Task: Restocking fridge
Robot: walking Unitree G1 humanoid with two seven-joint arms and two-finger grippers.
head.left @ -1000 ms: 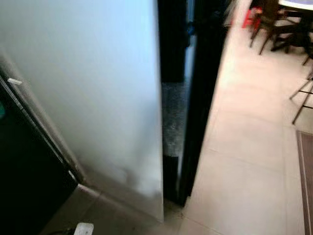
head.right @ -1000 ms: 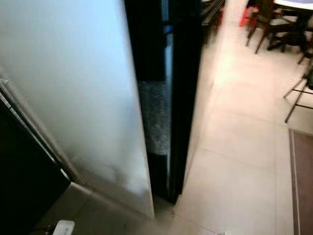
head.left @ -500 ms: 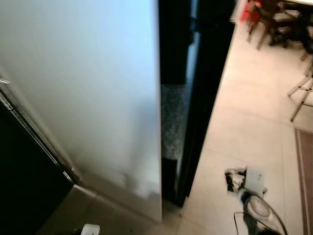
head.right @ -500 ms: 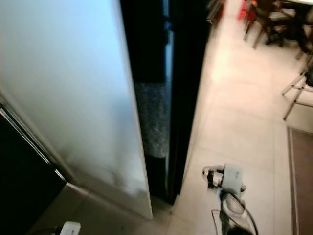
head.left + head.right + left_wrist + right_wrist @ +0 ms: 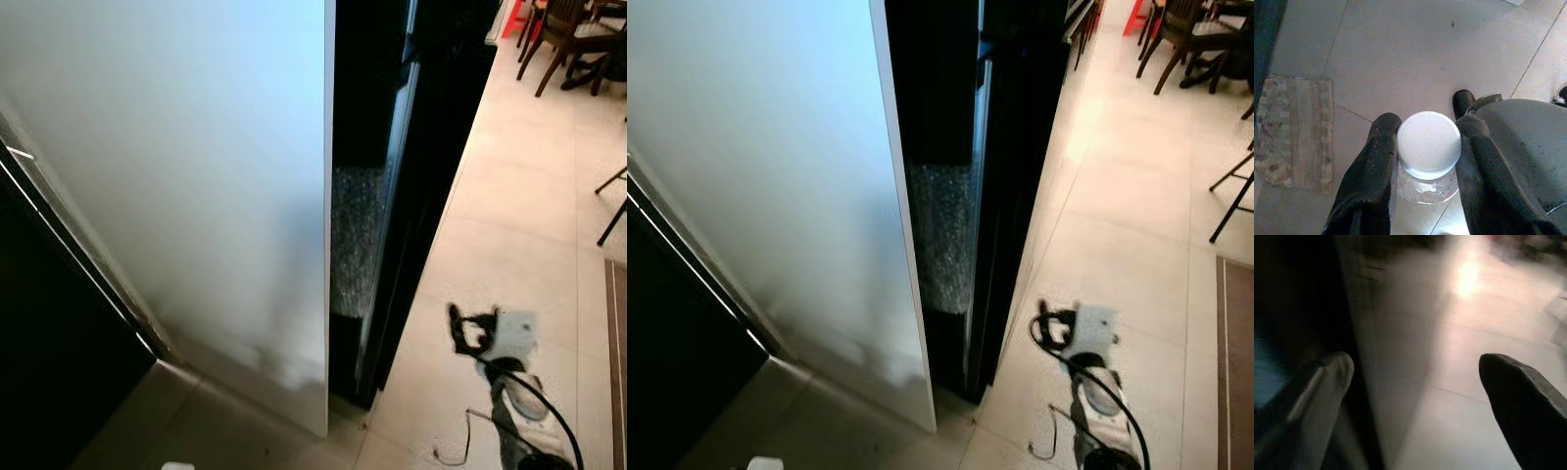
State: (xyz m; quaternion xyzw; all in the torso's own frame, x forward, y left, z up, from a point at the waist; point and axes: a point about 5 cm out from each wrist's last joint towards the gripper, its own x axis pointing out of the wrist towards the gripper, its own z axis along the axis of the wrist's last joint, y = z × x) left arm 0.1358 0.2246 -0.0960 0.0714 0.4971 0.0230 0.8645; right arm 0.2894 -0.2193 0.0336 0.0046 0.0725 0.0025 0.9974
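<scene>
- The right gripper (image 5: 460, 328) has risen into the head views since a second ago, when it was out of sight. It now hangs over the pale floor tiles (image 5: 509, 225), just beside the fridge's dark door edge (image 5: 411, 225).
- In the right wrist view its two black fingers (image 5: 1520, 401) stand wide apart with nothing between them, pointing at that dark edge.
- The left gripper (image 5: 1425, 161) is clamped on a clear bottle (image 5: 1428, 183) with a white cap (image 5: 1428, 143), held low over the floor near a patterned mat (image 5: 1295, 132).
- The white frosted partition panel (image 5: 186, 166) is close, with a narrow dark gap beside it. The door looks slightly ajar, though the blur makes this uncertain.
- The raised free gripper suggests opening the door comes next, before the bottle goes in.
</scene>
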